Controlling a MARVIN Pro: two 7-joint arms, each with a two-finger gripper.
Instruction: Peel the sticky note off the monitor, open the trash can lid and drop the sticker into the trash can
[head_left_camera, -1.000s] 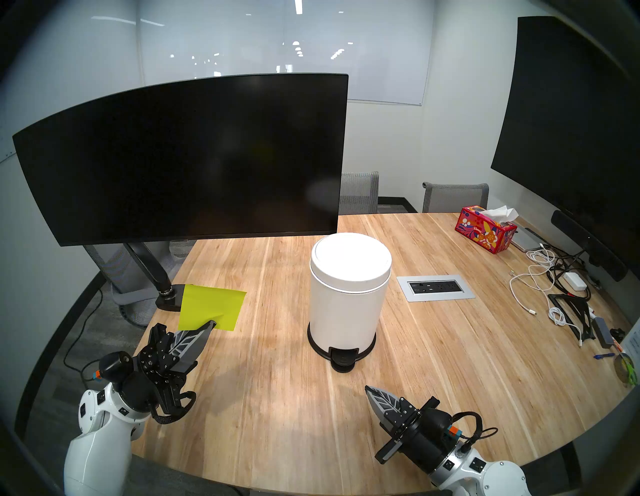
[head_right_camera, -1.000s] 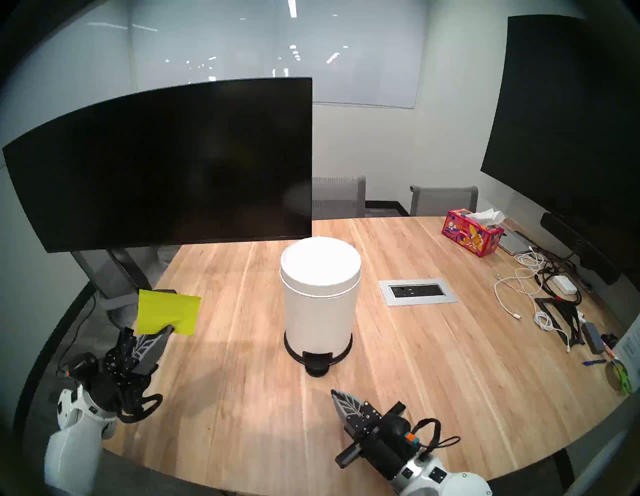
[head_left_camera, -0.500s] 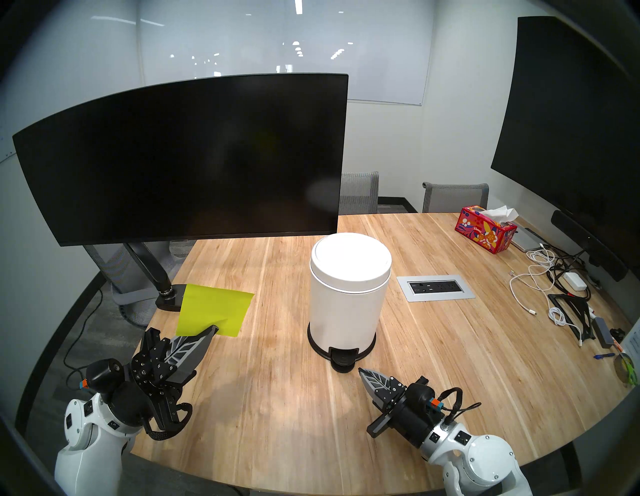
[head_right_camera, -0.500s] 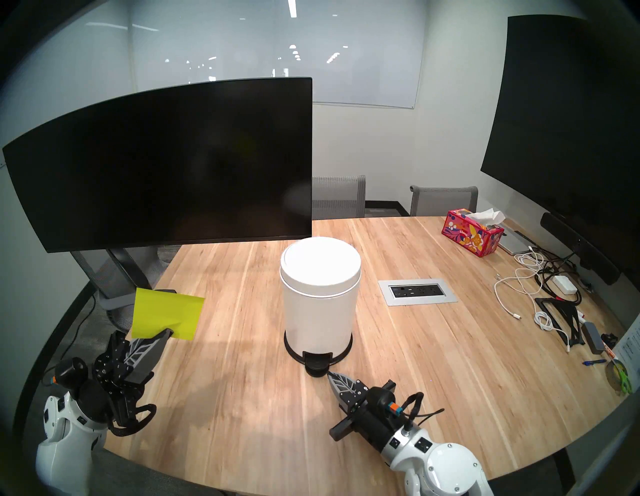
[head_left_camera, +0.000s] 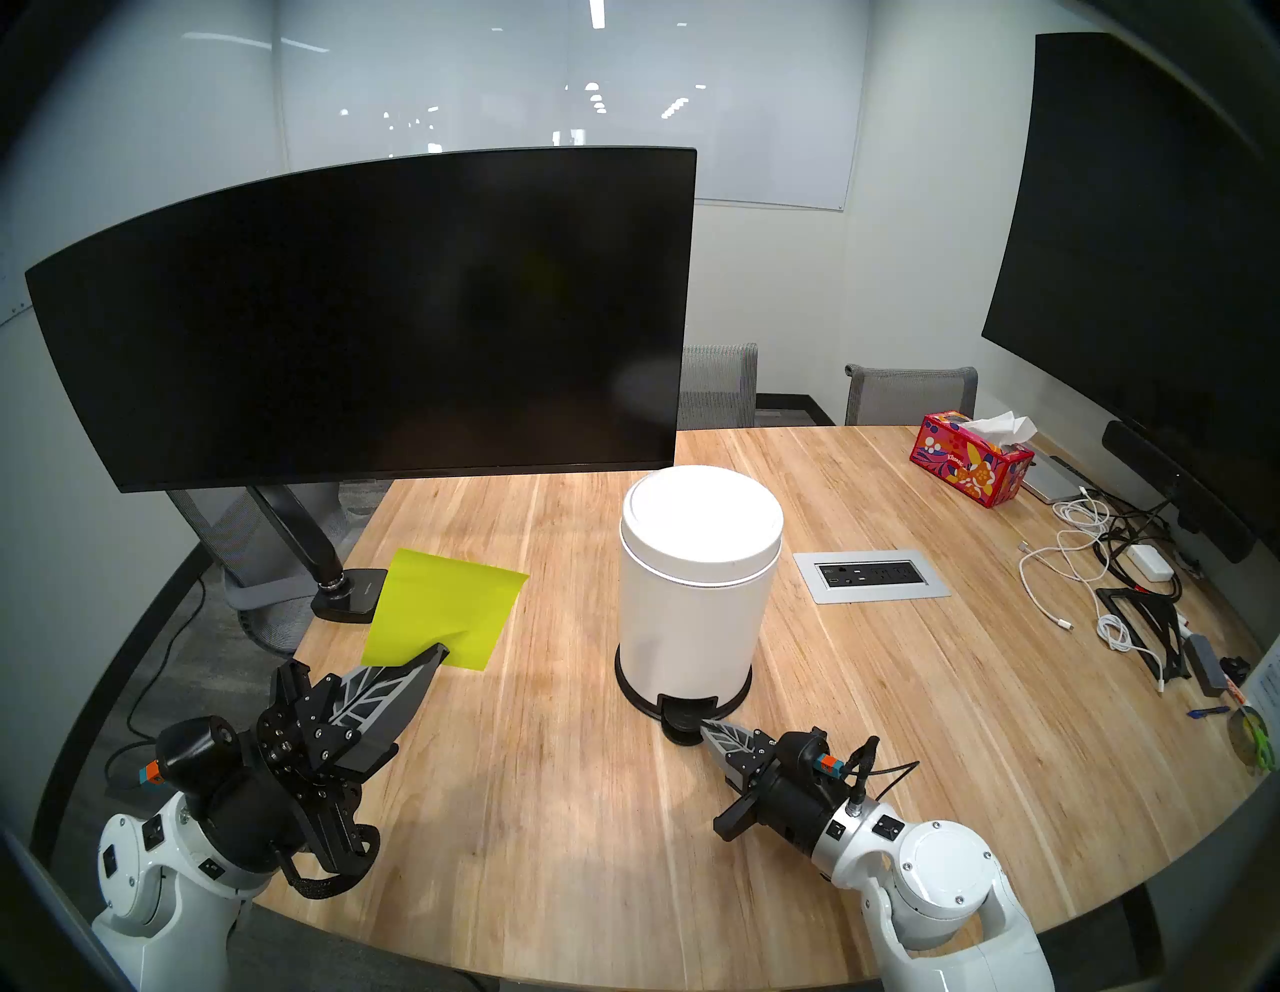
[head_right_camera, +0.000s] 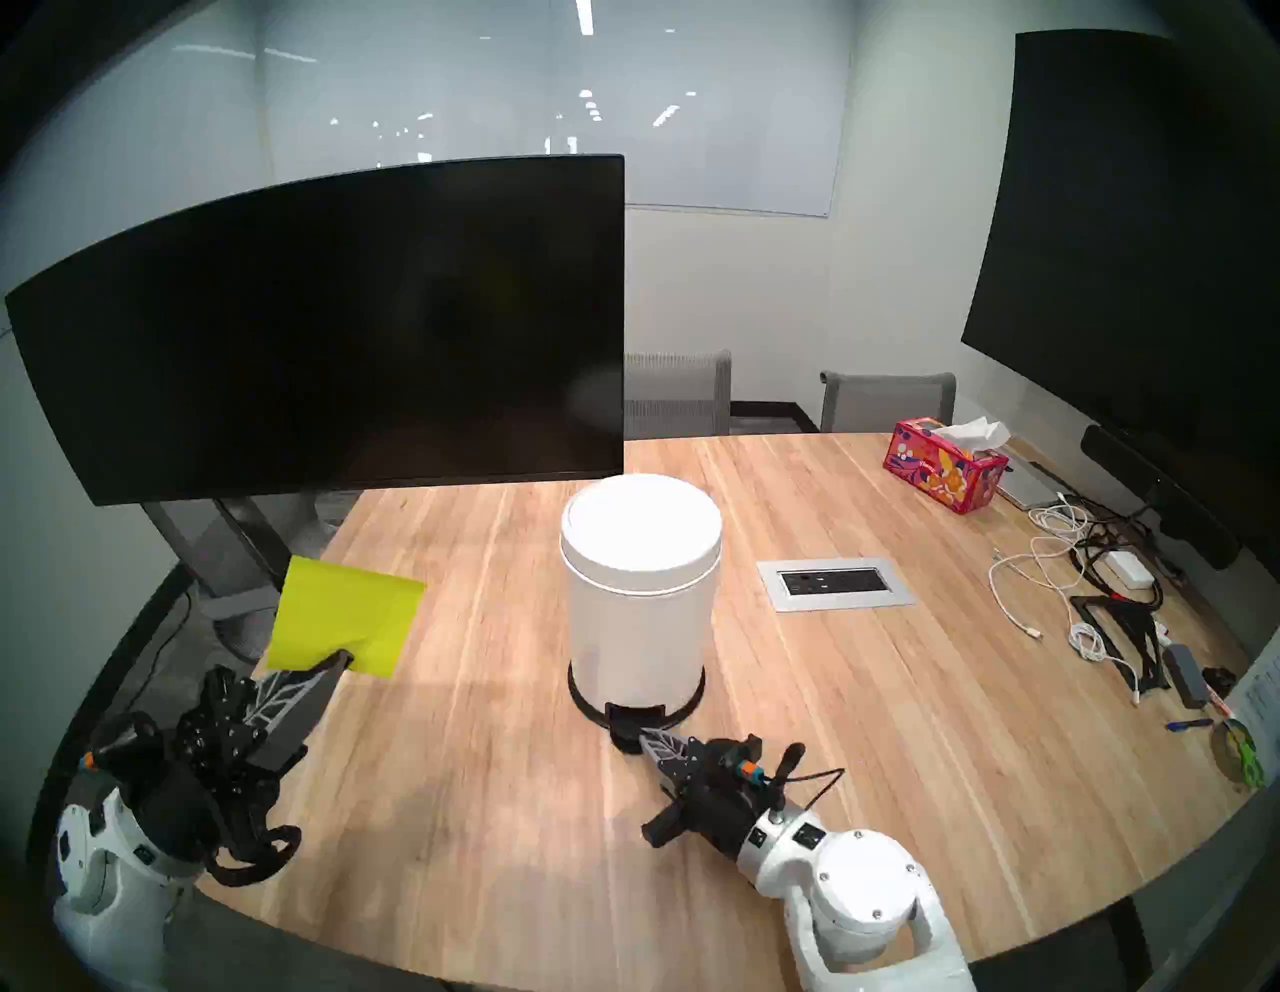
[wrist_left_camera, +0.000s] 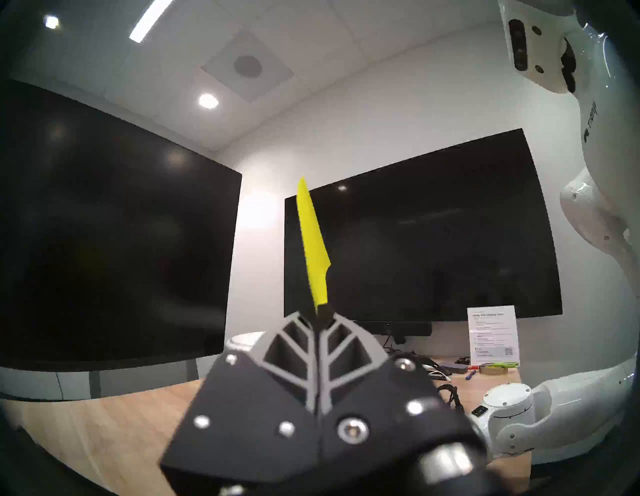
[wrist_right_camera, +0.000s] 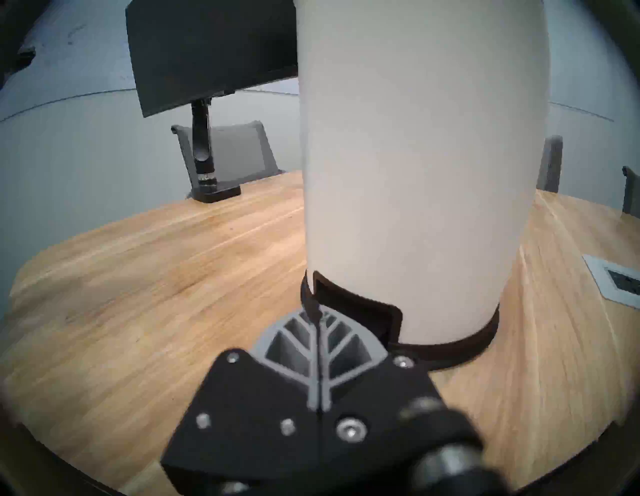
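The yellow-green sticky note (head_left_camera: 443, 606) is off the monitor (head_left_camera: 388, 319) and hangs in the air over the table's left side, my left gripper (head_left_camera: 438, 652) shut on its lower edge; the left wrist view shows the sticky note (wrist_left_camera: 313, 246) edge-on above the closed fingertips. The white trash can (head_left_camera: 692, 609) stands mid-table with its round lid (head_left_camera: 701, 516) down. My right gripper (head_left_camera: 708, 727) is shut and empty, its tip at the black foot pedal (head_left_camera: 682, 720). In the right wrist view the can body (wrist_right_camera: 415, 156) fills the upper middle of the frame just beyond my fingertips (wrist_right_camera: 313, 311).
A large wall screen (head_left_camera: 1143, 277) hangs on the right. A floral tissue box (head_left_camera: 970, 461), cables (head_left_camera: 1080, 554) and a power socket plate (head_left_camera: 869, 575) lie on the table's right half. The monitor's arm base (head_left_camera: 350, 596) stands at the left edge. Grey chairs (head_left_camera: 907, 395) sit behind.
My right gripper has travelled forward and left across the table to the can's foot pedal. My left gripper, still holding the note, shifted slightly right and nearer.
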